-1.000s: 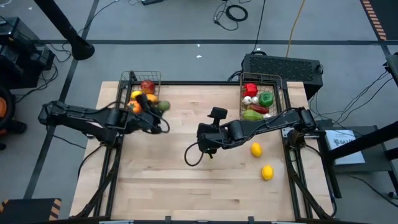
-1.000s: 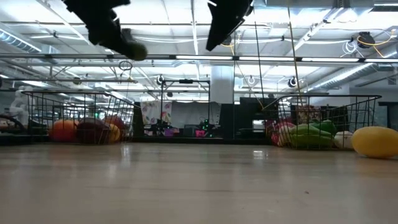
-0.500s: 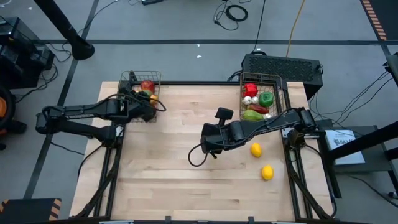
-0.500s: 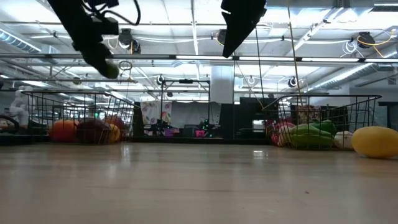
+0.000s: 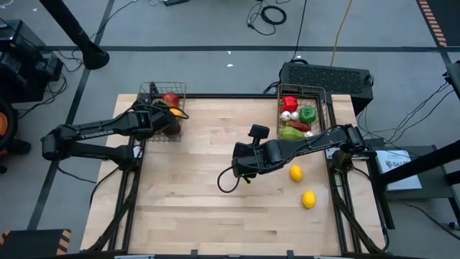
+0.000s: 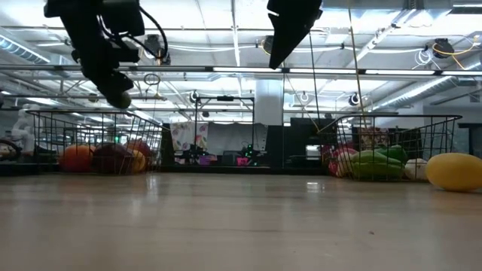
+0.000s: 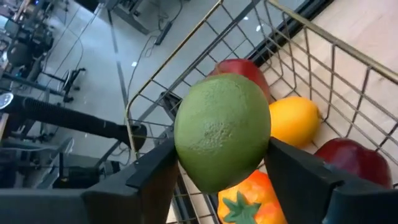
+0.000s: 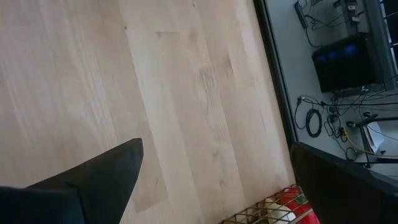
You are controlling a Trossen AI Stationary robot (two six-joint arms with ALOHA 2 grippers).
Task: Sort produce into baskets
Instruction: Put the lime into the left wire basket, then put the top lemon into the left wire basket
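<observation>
Hovering above the left dark wire-mesh basket (image 5: pixel 164 108), the left tool (image 7: pixel 221 177) pinches a round green lime-like fruit (image 7: pixel 222 130) between its two dark fingers (image 7: pixel 146 180); fruit clear of the basket contents. Beneath it in that basket: a red apple (image 7: pixel 244 68), a yellow-orange round fruit (image 7: pixel 292 120), a second dark red apple (image 7: pixel 353 163), an orange pepper with green stem (image 7: pixel 250 201). Low view shows the fruit (image 6: pixel 118 98) held just above the basket rim.

Right tool (image 5: pixel 243 160) hangs over the middle of the pale wooden surface (image 5: pixel 201 187), fingers spread wide, nothing between them.

Right wire-mesh basket (image 5: pixel 305 111) at the far right corner holds red and green peppers and white garlic. Two yellow lemons (image 5: pixel 295 173) (image 5: pixel 308 199) lie on the surface near the right edge, apart from each other.
</observation>
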